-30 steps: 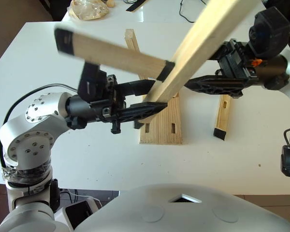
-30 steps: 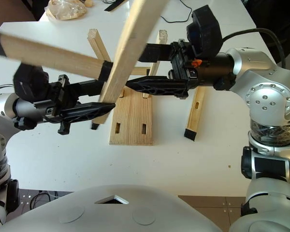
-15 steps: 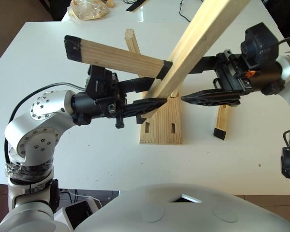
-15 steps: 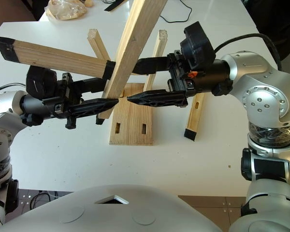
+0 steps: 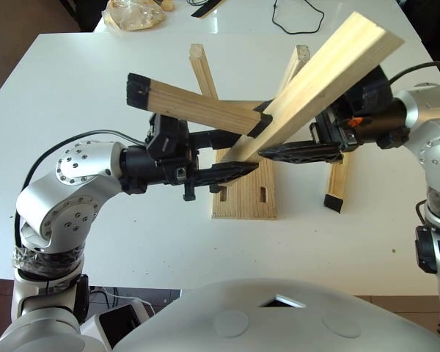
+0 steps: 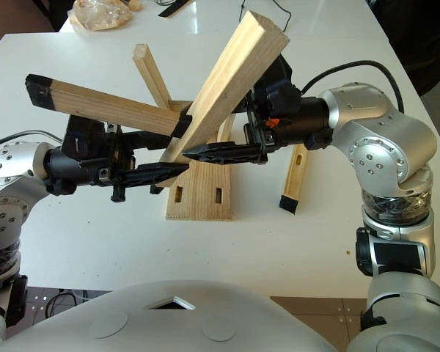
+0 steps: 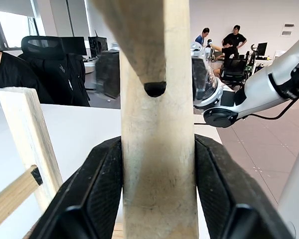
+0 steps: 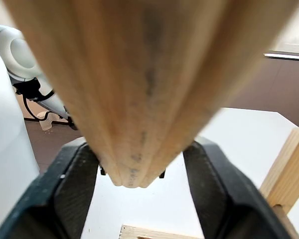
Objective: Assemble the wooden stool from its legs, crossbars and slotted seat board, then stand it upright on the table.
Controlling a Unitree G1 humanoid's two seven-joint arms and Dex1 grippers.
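With the left gripper [image 5: 238, 152] and right gripper [image 5: 273, 144] both clamped on the long tilted bar [image 5: 337, 59], uneven pulling may wrench its black-capped bar [image 5: 198, 103] loose

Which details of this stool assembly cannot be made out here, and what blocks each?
Far end of the seat board: eye views, under the long leg, left gripper and right gripper.
Joint between the capped piece and long leg: eye views, covered by the piece's black end.
Upper part of the lying leg: eye views, behind the right gripper.
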